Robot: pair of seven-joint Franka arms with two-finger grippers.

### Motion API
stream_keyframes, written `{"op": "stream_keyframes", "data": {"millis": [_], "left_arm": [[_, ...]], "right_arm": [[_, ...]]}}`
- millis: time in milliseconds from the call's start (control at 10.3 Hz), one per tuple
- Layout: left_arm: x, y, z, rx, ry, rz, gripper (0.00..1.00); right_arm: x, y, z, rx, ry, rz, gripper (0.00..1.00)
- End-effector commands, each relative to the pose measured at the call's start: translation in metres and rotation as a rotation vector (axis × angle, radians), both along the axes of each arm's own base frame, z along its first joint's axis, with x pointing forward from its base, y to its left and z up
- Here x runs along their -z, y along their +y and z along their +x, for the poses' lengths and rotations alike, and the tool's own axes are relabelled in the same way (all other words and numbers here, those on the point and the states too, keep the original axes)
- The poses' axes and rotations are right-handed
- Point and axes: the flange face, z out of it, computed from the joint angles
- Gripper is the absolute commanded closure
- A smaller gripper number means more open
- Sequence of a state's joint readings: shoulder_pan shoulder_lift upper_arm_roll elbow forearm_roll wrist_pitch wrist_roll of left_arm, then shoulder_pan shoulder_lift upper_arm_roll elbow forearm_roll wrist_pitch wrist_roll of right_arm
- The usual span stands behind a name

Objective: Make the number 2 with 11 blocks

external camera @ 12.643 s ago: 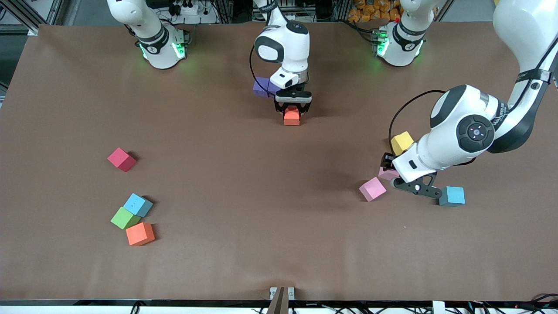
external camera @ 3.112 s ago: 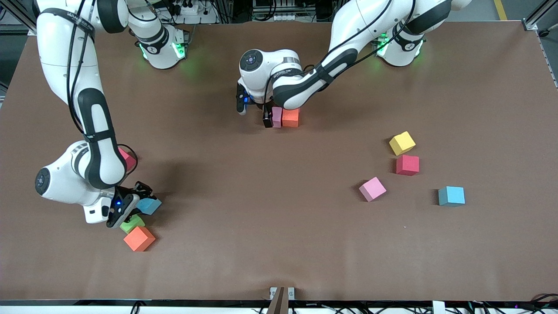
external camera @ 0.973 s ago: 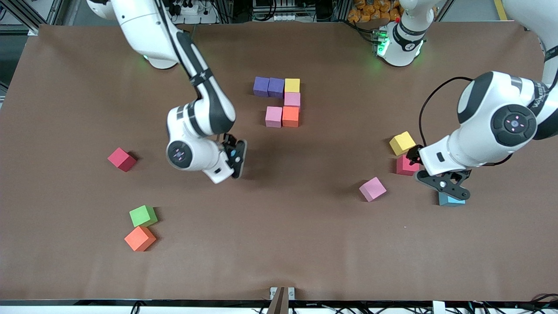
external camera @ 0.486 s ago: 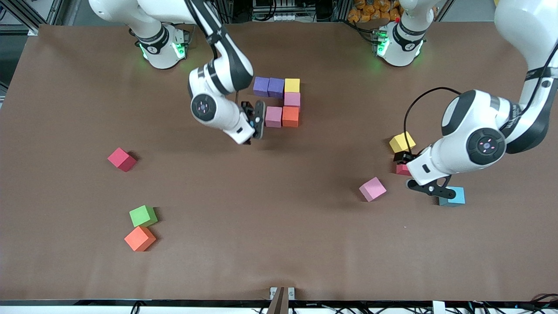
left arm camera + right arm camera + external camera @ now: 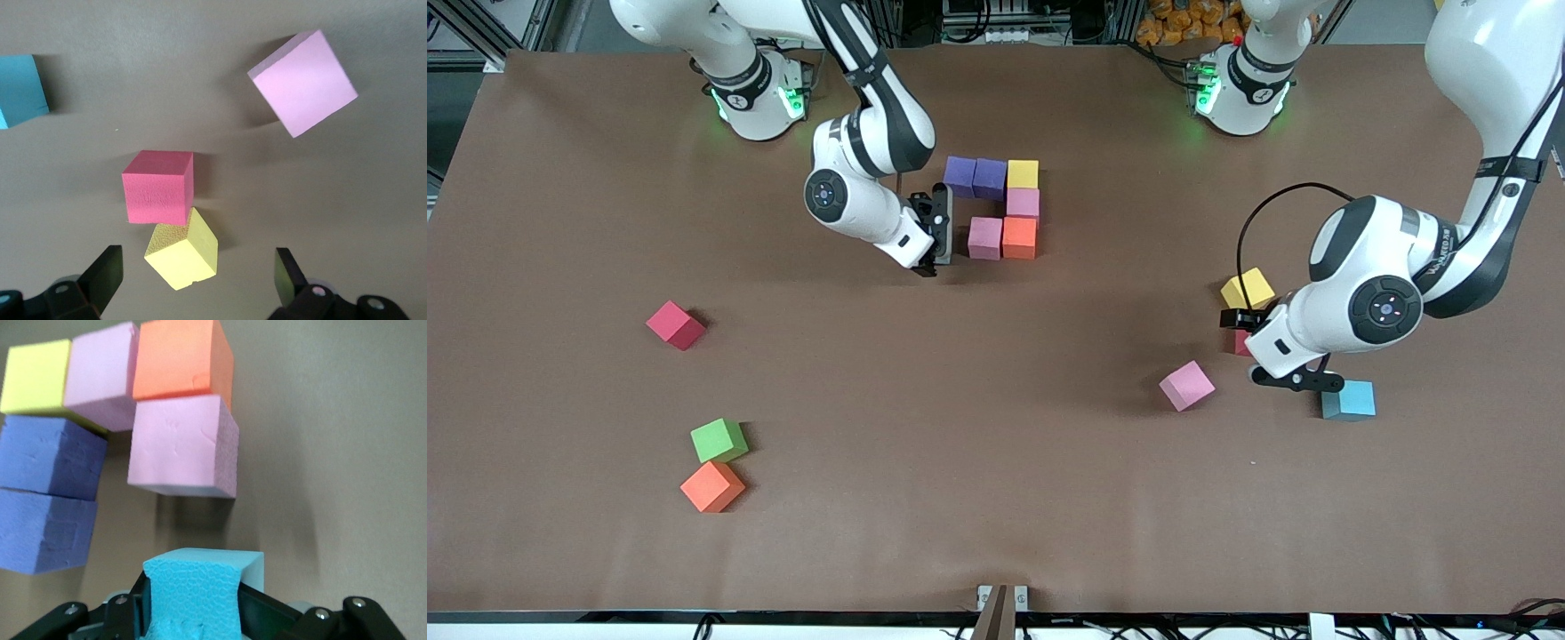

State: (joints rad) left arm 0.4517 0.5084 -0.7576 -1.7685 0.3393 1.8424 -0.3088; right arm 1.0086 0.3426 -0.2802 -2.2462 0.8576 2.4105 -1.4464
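A brown tabletop (image 5: 996, 498) fills the room's middle, with the two arm bases glowing green along its farthest edge. Near the middle of that stretch sits the started number 2 (image 5: 1000, 209): two purple blocks (image 5: 975, 176) and a yellow block (image 5: 1023, 173) in a row, a pink block (image 5: 1023, 203) just nearer the front camera under the yellow one, then an orange block (image 5: 1020, 237) with another pink block (image 5: 984, 238) touching it on the side toward the right arm's end.

The right tool (image 5: 193, 613) is clamped on a light blue block (image 5: 197, 590), hanging low just beside that second pink block, on its side toward the right arm's end, with a gap between them.

Toward the left arm's end, the left tool (image 5: 197, 283) hangs with its fingers (image 5: 103, 273) spread wide and nothing between them, above a loose yellow block (image 5: 183, 250) and a red block (image 5: 159, 187) that meet at a corner. A loose pink block (image 5: 1186, 385) lies near them, turned at an angle, and a second light blue block (image 5: 1348, 399) sits a little nearer the front camera.

Toward the right arm's end, a red block (image 5: 675, 324) lies alone; well nearer the camera, a green block (image 5: 719, 439) and an orange block (image 5: 711, 486) touch at a corner.
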Motion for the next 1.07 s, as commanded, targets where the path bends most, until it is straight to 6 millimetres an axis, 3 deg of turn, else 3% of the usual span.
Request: {"op": "stream_keyframes", "data": {"millis": [0,195,292,486,973], "left_arm": [[0.010,0.019,-0.007,-0.013,-0.022,0.010,0.00],[0.014,0.018,-0.008,-0.011,-0.023,0.006,0.00],[0.017,0.031,-0.005,-0.035,-0.025,-0.002,0.00],[0.029,0.034,-0.004,-0.039,-0.018,-0.018,0.00],[0.073,0.042,-0.002,0.011,0.006,-0.001,0.00]], "right_arm": [[-0.003,0.015,-0.035,0.009,-0.017,0.047,0.80],[0.002,0.022,-0.043,0.015,-0.039,0.043,0.81],[0.002,0.022,-0.043,0.015,-0.041,0.043,0.81],[0.005,0.020,-0.042,0.023,-0.059,0.032,0.81],[0.015,0.023,-0.045,0.051,-0.067,0.023,0.81]]}}
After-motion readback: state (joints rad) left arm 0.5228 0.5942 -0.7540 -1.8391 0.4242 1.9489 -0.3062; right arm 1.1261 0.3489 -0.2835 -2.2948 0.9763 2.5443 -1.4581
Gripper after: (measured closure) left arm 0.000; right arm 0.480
